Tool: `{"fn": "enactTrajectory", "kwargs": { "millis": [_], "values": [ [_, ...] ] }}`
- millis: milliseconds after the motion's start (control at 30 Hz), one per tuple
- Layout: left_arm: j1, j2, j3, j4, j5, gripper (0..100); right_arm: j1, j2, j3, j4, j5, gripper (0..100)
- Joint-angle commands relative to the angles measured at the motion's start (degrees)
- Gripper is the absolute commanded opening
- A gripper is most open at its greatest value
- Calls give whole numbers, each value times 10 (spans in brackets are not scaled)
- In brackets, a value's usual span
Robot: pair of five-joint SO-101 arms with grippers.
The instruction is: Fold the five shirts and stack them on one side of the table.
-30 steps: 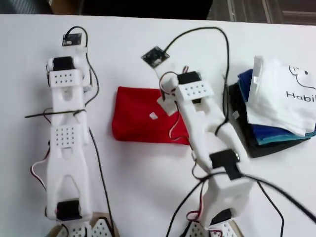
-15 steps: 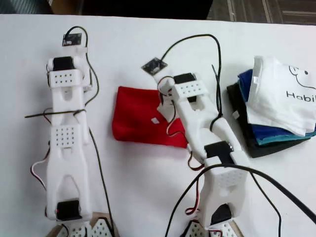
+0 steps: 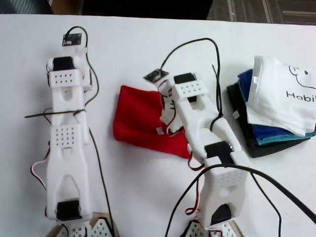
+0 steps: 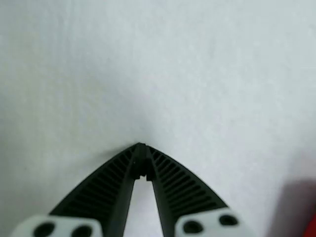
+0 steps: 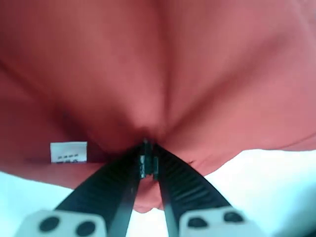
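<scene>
A folded red shirt (image 3: 138,121) lies in the middle of the white table (image 3: 148,192), with its small white label (image 5: 68,151) showing. My right gripper (image 5: 146,160) is shut on the red shirt (image 5: 163,74) at its right edge, the cloth bunched between the fingertips. In the high view that gripper (image 3: 167,106) is at the shirt's right side. A stack of folded shirts (image 3: 276,106) sits at the table's right side, a white one on top over blue, teal and black ones. My left gripper (image 4: 141,160) is shut on nothing, above bare table at the far left (image 3: 66,69).
Black cables (image 3: 197,47) loop over the table around both arms. A small camera module (image 3: 72,39) rests near the far left. The table's far edge (image 3: 148,17) runs along the back.
The right gripper has drawn back toward the arm's base with the red shirt's edge, and the shirt has twisted and shifted slightly. The left arm has not moved.
</scene>
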Motion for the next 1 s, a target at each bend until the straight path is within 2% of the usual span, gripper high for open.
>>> {"fn": "enactTrajectory", "kwargs": {
  "millis": [0,200,500,800,967],
  "values": [
    [-4,-2,-18,-14,4,27,0,-51,-18,22,2,21],
    [-4,-2,-18,-15,4,27,0,-86,-17,58,17,21],
    [-4,-2,-18,-15,4,27,0,-102,89,36,25,21],
    [-4,-2,-18,-17,4,27,0,-293,207,28,26,21],
    [-4,-2,-18,-17,4,27,41,-323,227,-109,25,21]
  ]
}}
